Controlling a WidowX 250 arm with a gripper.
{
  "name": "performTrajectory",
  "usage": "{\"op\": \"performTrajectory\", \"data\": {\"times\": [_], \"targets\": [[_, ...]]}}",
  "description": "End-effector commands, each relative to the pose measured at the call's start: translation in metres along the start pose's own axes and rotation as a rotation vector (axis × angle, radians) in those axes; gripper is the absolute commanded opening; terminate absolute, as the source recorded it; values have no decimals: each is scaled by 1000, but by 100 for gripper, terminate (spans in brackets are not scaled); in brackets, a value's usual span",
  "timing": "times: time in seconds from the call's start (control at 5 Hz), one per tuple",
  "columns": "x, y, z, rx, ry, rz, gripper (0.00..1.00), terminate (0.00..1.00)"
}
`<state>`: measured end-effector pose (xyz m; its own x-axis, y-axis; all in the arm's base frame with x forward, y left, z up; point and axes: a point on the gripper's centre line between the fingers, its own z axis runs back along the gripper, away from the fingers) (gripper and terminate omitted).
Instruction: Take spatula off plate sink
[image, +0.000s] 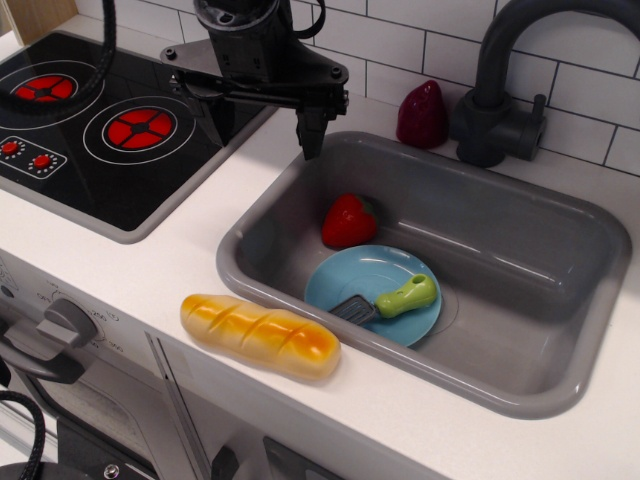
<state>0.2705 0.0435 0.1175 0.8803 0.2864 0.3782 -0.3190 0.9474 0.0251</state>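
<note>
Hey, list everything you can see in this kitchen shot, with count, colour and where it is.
spatula: 1, green handle, grey blade, lying on the plate
plate: 1, light blue, in the sink
sink: 1, grey, right of the stovetop
red toy: 1, in the sink behind the plate
bread: 1, golden, on the counter at the sink's front left
dark red toy: 1, on the counter behind the sink
faucet: 1, dark grey, behind the sink
stovetop: 1, black, red burners, left
gripper: 1, black, above the sink's back left rim, holding nothing
</note>
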Motion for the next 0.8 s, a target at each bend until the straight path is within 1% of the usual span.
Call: {"op": "performTrajectory", "data": {"times": [0.0, 0.2, 0.4, 0.6], "targets": [[0, 0, 0, 0, 0, 0, 100, 0], [-12, -25, -11, -26, 36, -238, 100, 0], [-28, -52, -12, -107, 44, -409, 100, 0], [-37, -76, -17, -189, 124, -536, 100, 0]]}}
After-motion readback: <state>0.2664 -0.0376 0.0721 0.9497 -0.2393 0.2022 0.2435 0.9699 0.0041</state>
